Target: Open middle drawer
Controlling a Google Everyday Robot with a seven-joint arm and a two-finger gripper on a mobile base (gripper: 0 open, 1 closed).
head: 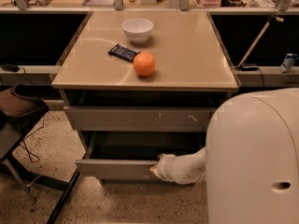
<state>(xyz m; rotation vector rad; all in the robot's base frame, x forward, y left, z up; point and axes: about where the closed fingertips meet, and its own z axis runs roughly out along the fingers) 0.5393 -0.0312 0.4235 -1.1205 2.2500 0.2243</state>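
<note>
Low in the cabinet, under the larger drawer front [140,118] with white scratch marks: the middle drawer [117,169], drawn part-way out toward the camera, dark box interior showing behind its plain front. At that front's upper edge, right of centre, touching or all but touching it: the gripper [158,168], reaching in on a pale arm from the robot's body [254,157] at lower right. Jaws' state: closed, impossible to tell whether hooked over the edge. Turns on one relation: front panel lying long from left to right across the cabinet, directly against the gripper's tip, slide direction square to it, out toward the robot. Judged as mid-pull, with travel probably left in the runners. Calls for a straight draw back along that line. Risk from the off-centre contact: skewing the box and binding it. Up on the worktop [187,55], well apart from all this: an orange [144,64], a dark packet [123,52] just beside it, a white bowl [137,30] behind. Off to the left, a chair [18,107].
</note>
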